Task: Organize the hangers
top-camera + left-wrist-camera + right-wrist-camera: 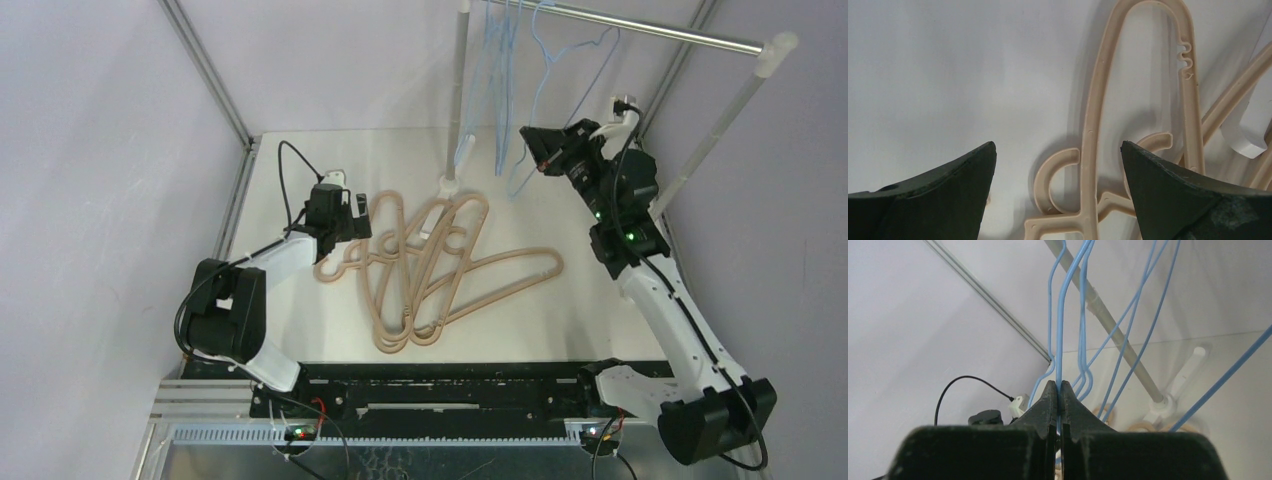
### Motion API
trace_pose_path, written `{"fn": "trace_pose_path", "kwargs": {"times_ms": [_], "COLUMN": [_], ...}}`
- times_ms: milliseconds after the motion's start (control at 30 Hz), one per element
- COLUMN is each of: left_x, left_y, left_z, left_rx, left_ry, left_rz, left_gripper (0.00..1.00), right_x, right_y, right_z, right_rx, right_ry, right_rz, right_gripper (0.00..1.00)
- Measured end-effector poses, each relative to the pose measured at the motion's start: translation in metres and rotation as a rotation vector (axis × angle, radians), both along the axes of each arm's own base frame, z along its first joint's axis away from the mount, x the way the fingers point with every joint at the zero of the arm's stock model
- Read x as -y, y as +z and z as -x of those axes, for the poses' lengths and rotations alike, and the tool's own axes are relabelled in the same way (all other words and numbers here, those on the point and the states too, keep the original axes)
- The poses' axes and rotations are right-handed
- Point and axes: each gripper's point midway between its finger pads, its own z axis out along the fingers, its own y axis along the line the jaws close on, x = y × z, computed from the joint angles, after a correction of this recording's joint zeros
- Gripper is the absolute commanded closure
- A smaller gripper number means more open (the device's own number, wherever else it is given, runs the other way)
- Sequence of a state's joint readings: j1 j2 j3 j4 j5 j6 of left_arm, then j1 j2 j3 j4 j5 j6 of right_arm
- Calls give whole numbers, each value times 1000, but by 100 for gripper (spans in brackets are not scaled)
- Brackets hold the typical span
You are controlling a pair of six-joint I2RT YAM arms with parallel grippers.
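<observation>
Several tan hangers [440, 265] lie overlapped in a heap on the white table. My left gripper [360, 218] hovers at the heap's left end, open. In the left wrist view the left gripper [1058, 146] has a tan hanger's [1092, 115] bar and hook between its spread fingers, touching neither. Thin light-blue hangers [500, 60] hang from the rail at the back. My right gripper [532, 150] is raised beside them. In the right wrist view the right gripper [1058, 386] is shut on one wire of a blue hanger [1060, 315].
A silver rail [650, 30] runs across the back on white posts [715, 130]. The left post's white foot [448, 186] stands on the table and touches the tan heap. Grey walls with metal frame strips [205, 70] close in the sides.
</observation>
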State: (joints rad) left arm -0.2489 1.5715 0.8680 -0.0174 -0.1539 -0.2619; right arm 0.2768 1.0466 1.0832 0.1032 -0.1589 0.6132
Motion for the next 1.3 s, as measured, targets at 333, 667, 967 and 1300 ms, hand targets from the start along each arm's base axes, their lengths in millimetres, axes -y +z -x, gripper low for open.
{"fn": "trace_pose_path", "kwargs": {"times_ms": [333, 667, 967, 1300], "left_x": [1, 3, 3, 3], "left_y": [-4, -11, -11, -11], "left_z": [-2, -12, -12, -12], "left_rx": [-9, -25, -25, -25], "left_ry": [0, 0, 0, 0], "left_rz": [-3, -7, -7, -7], "left_gripper": [1, 1, 0, 1], "right_x": [11, 7, -21, -73], "right_y": [-4, -28, -29, -30], "right_z": [-44, -77, -95, -107], "right_rx": [-23, -73, -85, -114], "right_ry": [19, 85, 184, 286], "right_rz": [-32, -69, -76, -21], "right_gripper": [100, 100, 100, 100]}}
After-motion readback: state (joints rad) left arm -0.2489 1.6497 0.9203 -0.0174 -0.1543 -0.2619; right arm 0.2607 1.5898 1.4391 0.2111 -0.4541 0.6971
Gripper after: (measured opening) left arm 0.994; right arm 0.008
